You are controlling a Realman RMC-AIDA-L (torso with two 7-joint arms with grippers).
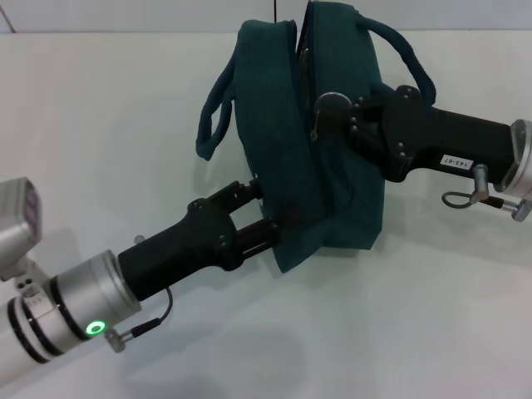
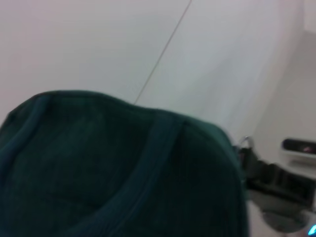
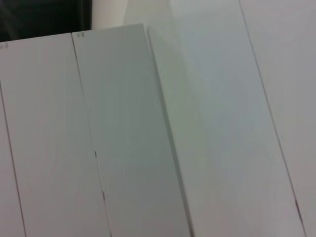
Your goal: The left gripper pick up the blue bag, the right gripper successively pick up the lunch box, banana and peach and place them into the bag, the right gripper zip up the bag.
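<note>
Standing upright on the white table [image 1: 100, 125], the blue bag [image 1: 332, 191] fills the middle of the head view, dark teal, two loop handles [image 1: 218, 112] up top. Left gripper [image 1: 264, 218] reaches in from lower left, fingers clamped on the bag's lower near edge. Right gripper [image 1: 322, 116] comes from the right, fingertips pressed at the zipper seam [image 1: 304, 66] near the top; it's shut, but can't tell whether it holds the pull. Left wrist view: bag fabric [image 2: 108, 168] close up, right arm beyond it. Right wrist view: only white panels [image 3: 123, 138].
</note>
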